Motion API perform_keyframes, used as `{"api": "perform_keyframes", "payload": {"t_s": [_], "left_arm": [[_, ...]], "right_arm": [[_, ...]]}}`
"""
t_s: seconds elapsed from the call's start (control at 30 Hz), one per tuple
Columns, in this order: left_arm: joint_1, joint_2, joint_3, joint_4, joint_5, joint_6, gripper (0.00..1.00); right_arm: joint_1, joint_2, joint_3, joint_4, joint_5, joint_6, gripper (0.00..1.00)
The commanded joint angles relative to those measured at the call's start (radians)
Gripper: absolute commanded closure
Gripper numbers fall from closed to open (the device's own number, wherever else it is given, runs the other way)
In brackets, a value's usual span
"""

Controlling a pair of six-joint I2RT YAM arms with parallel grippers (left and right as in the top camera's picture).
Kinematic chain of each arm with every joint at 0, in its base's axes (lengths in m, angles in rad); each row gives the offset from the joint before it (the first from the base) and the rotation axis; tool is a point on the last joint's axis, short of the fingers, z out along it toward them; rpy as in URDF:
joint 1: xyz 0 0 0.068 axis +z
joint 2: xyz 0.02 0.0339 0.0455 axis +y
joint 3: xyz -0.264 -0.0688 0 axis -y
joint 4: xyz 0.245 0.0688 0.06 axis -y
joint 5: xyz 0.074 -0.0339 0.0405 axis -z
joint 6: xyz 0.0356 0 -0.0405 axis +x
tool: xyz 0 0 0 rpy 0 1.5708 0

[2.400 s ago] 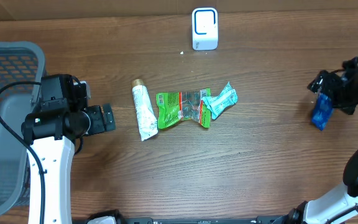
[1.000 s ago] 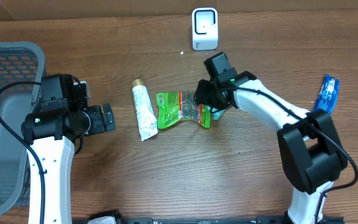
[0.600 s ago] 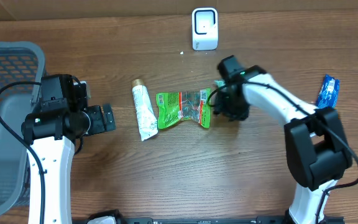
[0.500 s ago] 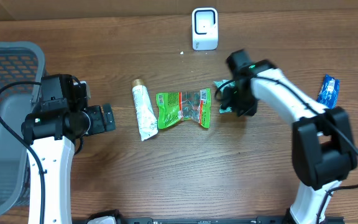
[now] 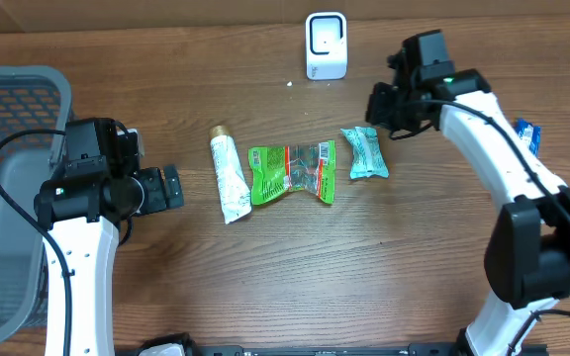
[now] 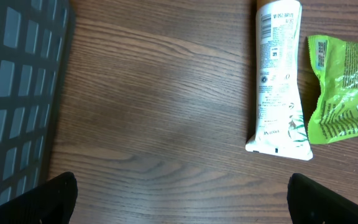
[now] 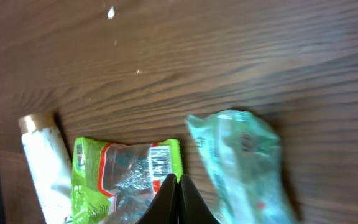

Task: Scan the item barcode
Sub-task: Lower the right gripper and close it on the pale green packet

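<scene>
Across the worktop's (image 5: 265, 287) middle: a white tube (image 5: 228, 180), a green snack packet (image 5: 290, 174) and a teal packet (image 5: 365, 153) are lying flat in a row, from the robot's left to its right.
Teal packet: it is resting just beside the green packet's right end, apart from it by a narrow strip of wood, with nothing gripping it.
Scanner (image 5: 326, 44): the white unit is standing at the far edge, well apart from the row.
Right gripper (image 5: 377, 105): it is hovering between the scanner and the teal packet; in the wrist view its fingers (image 7: 185, 198) are pressing together tip to tip, grasping nothing.
Left gripper (image 5: 171, 186): it is hanging left of the tube, fingers spread wide and empty.
Barcodes: printed stripes are showing on the green packet in both wrist views.
Basket (image 5: 8, 89): a grey mesh bin is sitting at the left edge.
Blue packet (image 5: 528, 133): it is peeking out behind the right arm.
</scene>
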Motion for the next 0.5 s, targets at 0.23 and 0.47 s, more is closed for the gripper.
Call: {"api": "perform_keyframes", "payload": {"t_s": [0.23,0.47], "left_arm": [[-0.001,-0.002,0.001,0.0,0.01,0.019,0.01],[-0.001,-0.002,0.001,0.0,0.01,0.019,0.0]], "right_arm": [[0.02,0.162,0.005,-0.051,0.119,0.031,0.96],[0.02,0.151,0.019,-0.092,0.076,-0.036,0.96]]}}
